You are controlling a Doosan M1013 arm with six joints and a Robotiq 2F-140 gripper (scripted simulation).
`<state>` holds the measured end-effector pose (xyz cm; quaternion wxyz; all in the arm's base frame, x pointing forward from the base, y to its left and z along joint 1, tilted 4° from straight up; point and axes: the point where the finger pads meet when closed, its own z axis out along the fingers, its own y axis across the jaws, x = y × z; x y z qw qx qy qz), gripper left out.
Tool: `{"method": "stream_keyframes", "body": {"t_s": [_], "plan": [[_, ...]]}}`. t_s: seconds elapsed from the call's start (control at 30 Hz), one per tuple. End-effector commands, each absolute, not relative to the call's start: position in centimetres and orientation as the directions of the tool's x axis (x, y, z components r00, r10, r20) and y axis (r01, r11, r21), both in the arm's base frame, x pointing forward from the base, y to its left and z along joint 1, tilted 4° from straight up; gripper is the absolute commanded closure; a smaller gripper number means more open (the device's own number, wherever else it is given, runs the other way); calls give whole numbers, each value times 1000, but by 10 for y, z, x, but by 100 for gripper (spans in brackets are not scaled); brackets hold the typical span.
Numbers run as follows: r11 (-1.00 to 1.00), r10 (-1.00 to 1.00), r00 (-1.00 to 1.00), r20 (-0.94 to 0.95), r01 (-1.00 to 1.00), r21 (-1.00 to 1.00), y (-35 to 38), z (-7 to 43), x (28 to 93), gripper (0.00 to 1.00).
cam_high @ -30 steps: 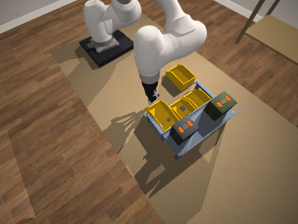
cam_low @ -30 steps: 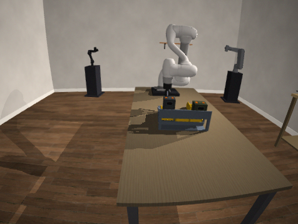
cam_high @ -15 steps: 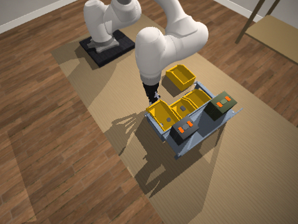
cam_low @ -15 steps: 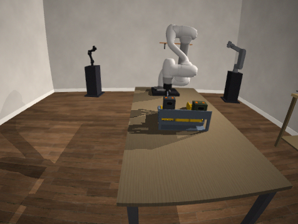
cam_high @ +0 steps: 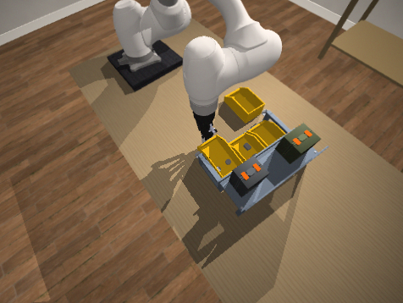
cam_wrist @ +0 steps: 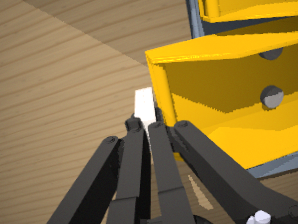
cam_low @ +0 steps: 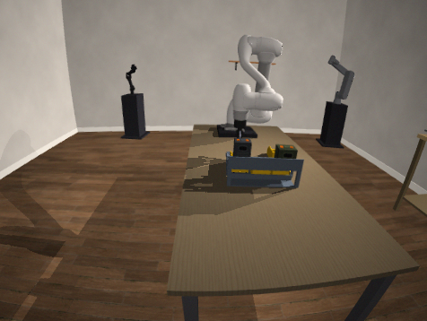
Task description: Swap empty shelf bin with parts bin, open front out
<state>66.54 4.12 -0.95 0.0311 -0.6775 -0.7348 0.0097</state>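
The yellow bin with the grey parts (cam_high: pixel 220 154) sits in the left slot of the blue-grey shelf (cam_high: pixel 258 165); in the wrist view (cam_wrist: pixel 222 106) its back corner stands just right of my fingers, with two grey parts (cam_wrist: pixel 272 96) inside. The empty yellow bin (cam_high: pixel 244 103) stands upright on the table behind the shelf. My gripper (cam_high: pixel 207 133) is shut on nothing, its fingertips (cam_wrist: pixel 147 123) at the back wall of the bin with the parts; I cannot tell whether they touch it. From the front, the shelf (cam_low: pixel 264 172) hides most of the bins.
Two more yellow bins (cam_high: pixel 258 137) fill the other shelf slots. A dark grey box with orange latches (cam_high: pixel 250 173) and a green box (cam_high: pixel 298 141) stand on the shelf's top board. The robot base (cam_high: pixel 144 63) is at the table's far end.
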Motion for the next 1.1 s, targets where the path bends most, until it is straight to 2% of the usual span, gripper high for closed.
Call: {"method": "stream_keyframes", "body": {"t_s": [0.0, 1.07], "plan": [[82, 996, -80, 33, 995, -56, 41, -9, 666, 90], [82, 996, -80, 33, 995, -56, 44, -11, 698, 90]]}}
